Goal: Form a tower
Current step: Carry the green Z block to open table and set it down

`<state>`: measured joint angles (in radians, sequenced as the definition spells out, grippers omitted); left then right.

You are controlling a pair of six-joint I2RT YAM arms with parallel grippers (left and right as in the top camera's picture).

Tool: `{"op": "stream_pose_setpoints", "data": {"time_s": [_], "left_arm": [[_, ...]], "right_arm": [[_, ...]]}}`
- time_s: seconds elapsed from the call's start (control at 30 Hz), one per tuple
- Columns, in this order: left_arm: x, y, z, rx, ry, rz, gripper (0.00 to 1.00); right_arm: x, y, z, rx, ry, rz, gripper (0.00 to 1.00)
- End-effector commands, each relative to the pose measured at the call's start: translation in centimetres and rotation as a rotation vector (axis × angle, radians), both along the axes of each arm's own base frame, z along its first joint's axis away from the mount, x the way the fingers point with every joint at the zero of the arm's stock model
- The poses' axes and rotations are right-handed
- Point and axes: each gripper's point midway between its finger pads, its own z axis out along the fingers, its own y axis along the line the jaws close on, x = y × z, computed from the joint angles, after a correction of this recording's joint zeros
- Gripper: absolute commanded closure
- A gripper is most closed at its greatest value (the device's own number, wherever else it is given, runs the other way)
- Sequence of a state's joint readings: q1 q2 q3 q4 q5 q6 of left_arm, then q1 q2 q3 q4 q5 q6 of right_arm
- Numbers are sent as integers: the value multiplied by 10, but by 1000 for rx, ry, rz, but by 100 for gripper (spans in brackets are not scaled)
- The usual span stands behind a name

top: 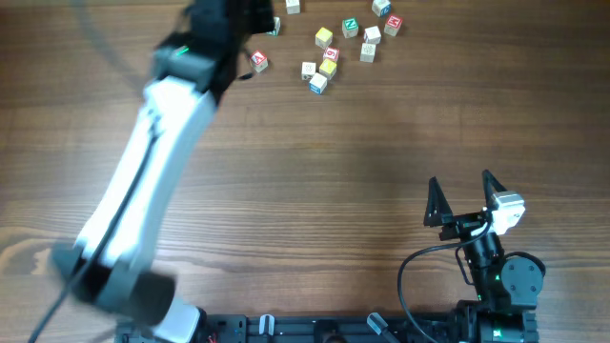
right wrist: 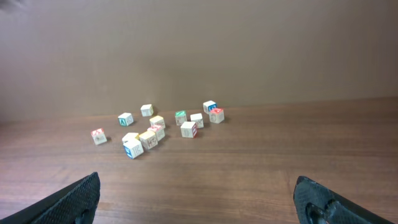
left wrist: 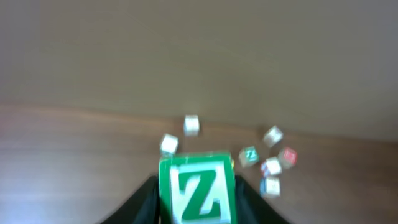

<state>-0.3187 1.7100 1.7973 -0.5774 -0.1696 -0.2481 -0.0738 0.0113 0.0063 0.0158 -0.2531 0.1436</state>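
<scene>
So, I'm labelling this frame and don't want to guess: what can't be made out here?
- Left claw: overhead, its fingers are out of frame; left wrist, blur and the bottom edge hide whether it presses the green Z cube.
- Tower: overhead looks straight down, so its height is unclear; right wrist, too small.
- Loose cubes: letters too small or blurred everywhere.
</scene>
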Motion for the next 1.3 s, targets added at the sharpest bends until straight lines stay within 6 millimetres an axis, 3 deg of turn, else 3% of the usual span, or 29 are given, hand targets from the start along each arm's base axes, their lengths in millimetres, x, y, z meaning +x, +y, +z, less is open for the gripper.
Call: {"op": "stream_pose_setpoints", "data": {"time_s": [0.0,0.03,0.17,0.27,0.3,0.43,0.53,0.63,0.7,0.73,0.87,0.97,1.03,1.07,1.1,1.17,1.27], "left_arm": [[-82,38,26,109,87,19,72],[-120,50,13,148,206,15,75],[-173,67,-42,176,507,68,83],[-177,73,-84,223,597,93,83],[-172,80,-105,263,603,125,83],[-157,95,-225,325,555,205,88],[-153,117,-271,279,476,276,84],[-143,131,-280,283,392,270,85],[-120,108,-277,115,315,125,79],[-116,111,-280,142,312,89,81],[-122,130,-313,142,409,119,78],[-136,120,-347,215,511,-65,76],[-138,120,-354,270,523,-119,76],[-137,121,-353,277,519,-119,71],[-135,122,-351,279,510,-115,53],[-123,126,-336,298,464,-88,0],[-101,126,-273,275,347,-47,0]], "right_arm": [[0,-3,2,-11,-11,-14,0],[0,-3,2,-11,-11,-14,0],[0,-3,2,-11,-11,-15,0],[0,-3,2,-11,-11,-14,0],[0,-3,2,-11,-11,-14,0],[0,-3,2,-11,-11,-15,0],[0,-3,2,-11,-11,-14,0],[0,-3,2,-11,-11,-14,0],[0,-3,2,-11,-11,-14,0],[0,-3,2,-11,-11,-15,0],[0,-3,2,-11,-11,-15,0],[0,-3,2,-11,-11,-15,0],[0,-3,2,-11,-11,-15,0],[0,-3,2,-11,-11,-14,0],[0,-3,2,-11,-11,-15,0],[0,-3,2,-11,-11,-15,0],[0,-3,2,-11,-11,-14,0]]}}
